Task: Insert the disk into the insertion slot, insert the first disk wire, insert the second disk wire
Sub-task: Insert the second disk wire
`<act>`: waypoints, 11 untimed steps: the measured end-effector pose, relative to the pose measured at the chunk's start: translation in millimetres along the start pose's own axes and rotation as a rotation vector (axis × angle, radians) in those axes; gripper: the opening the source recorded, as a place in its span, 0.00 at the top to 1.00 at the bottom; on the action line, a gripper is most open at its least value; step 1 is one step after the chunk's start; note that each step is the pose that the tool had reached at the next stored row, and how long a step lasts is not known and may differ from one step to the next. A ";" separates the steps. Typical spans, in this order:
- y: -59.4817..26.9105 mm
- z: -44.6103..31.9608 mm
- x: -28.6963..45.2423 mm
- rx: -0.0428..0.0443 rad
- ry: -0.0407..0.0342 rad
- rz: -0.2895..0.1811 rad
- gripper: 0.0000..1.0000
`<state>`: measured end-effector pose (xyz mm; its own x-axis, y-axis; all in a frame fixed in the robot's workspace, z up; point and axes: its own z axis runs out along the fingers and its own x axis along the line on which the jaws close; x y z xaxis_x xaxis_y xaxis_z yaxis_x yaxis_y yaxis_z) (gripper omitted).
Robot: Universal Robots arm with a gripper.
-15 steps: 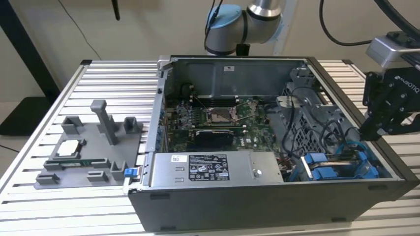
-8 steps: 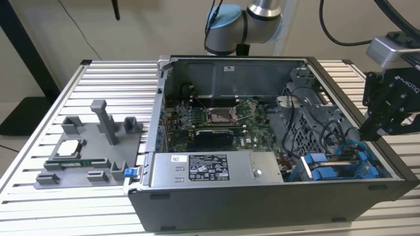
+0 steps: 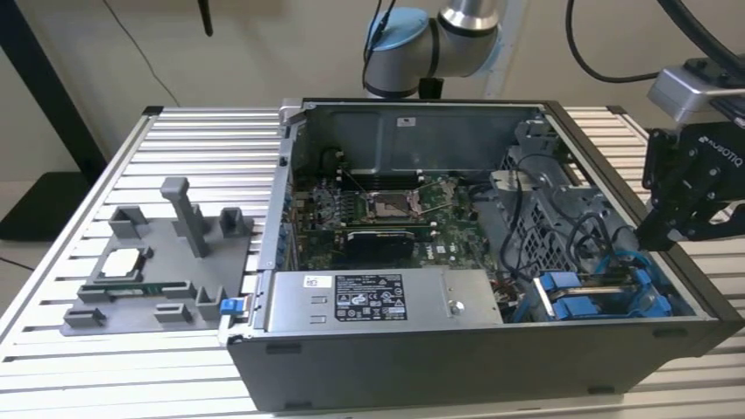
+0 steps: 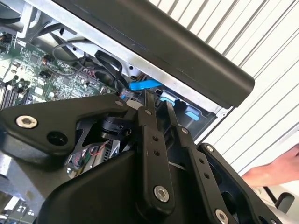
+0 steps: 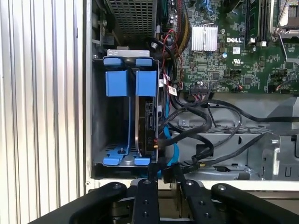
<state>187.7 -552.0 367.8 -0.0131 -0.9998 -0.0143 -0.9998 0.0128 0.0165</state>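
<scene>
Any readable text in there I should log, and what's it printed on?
Power-supply label: print too small to read.
Rear-wall sticker: too small to read.
Motherboard: white brand mark; other markings too small.
Gripper: white brand lettering on its body.

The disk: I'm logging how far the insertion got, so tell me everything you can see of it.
In the first wrist view the disk stands on edge in the insertion slot of the grey metal cage. A thin silver edge and a dark side show, held in a bright blue plastic carrier with tabs at both ends. Black cables run close beside it; whether any is plugged in cannot be told.
</scene>
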 end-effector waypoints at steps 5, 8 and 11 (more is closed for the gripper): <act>0.7 1.7 0.0 -0.0003 -0.0225 0.000 1.00; 1.0 1.9 -0.1 -0.0004 -0.0308 -0.001 1.00; 1.0 1.5 0.0 -0.0004 -0.0309 -0.001 1.00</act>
<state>186.7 -552.0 366.3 -0.0130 -0.9989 -0.0453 -0.9998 0.0123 0.0169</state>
